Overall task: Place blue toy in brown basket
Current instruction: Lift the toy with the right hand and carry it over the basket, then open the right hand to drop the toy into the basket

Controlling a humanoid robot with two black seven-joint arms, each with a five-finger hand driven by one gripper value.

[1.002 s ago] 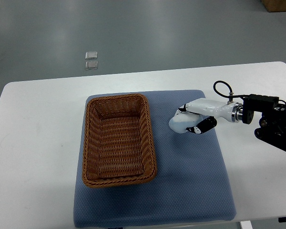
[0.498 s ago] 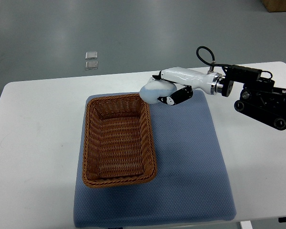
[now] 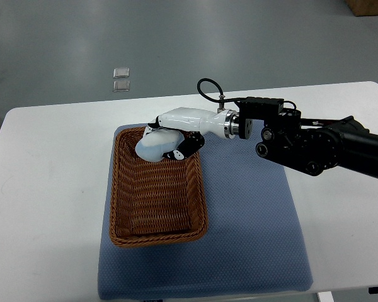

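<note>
My right hand (image 3: 165, 142) reaches in from the right and is shut on the pale blue toy (image 3: 152, 146). It holds the toy over the far end of the brown wicker basket (image 3: 121, 207), just inside the far rim. The basket lies on the left part of a blue mat (image 3: 252, 233). Whether the toy touches the basket floor cannot be told. My left arm is out of view.
The mat lies on a white table (image 3: 50, 189). The black forearm and wrist (image 3: 302, 141) stretch across the mat's far right part. Two small clear squares (image 3: 120, 79) lie on the grey floor beyond the table. A brown box corner (image 3: 368, 6) shows top right.
My right hand has carried the blue toy leftward from the mat's far edge to above the far end of the basket. The arm has stretched further across the table.
</note>
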